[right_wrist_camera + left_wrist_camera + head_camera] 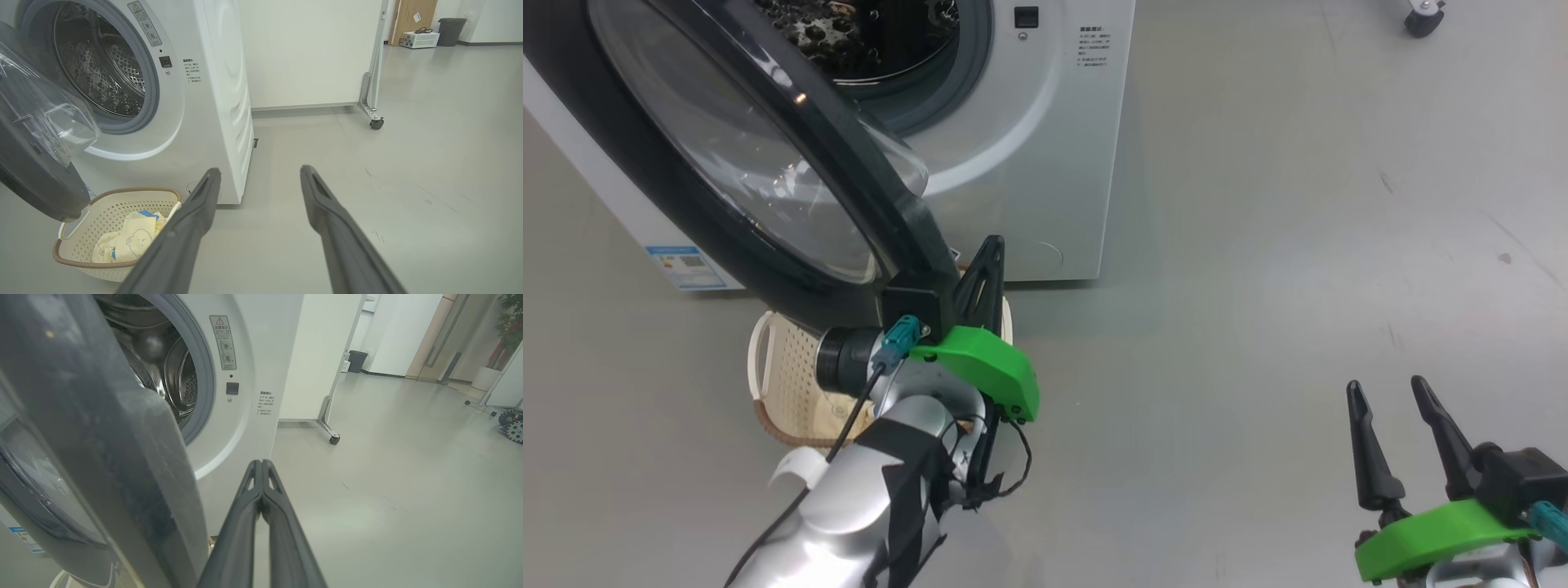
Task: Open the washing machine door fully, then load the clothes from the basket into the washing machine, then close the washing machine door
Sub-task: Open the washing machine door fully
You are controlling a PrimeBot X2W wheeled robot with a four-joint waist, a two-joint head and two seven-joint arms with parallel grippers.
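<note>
Smooth grey floor (pixel 1258 286) all round, no counter involved: bare and glossy, w/ only the laundry basket lying near you. Bkgd: white partition (pixel 306 53) on a caster behind the machine, a dark bin (pixel 451 30) far off, and a corridor w/ a potted plant (pixel 510 330).

As I read it, you're on step 1, door opening, and it's not yet done. The washing machine door (pixel 752 155) stands at an angle, approx half swung. Its lower rim overhangs the basket (pixel 102 216), which sits on the floor right in front of the washing machine (pixel 1045 122). I can't make out any garments in the drum (pixel 98 69). The clothes (pixel 130 241) lie in the basket.

Your left hand (pixel 260 463) has its fingers pressed together w/ nothing btwn them. It sits just beside the door's free edge, on the inner side; I can't tell if it's actually touching. Your right hand (pixel 1387 390) is spread wide and empty, low and well apart from everything.

The next move prob. needs the left hand as a pusher against the inner rim, sweeping the door out toward its hinge side till it stops. Watch the rim vs the basket handle, they're close. Only w/ the door clear can your right hand drop straight onto the clothes.
</note>
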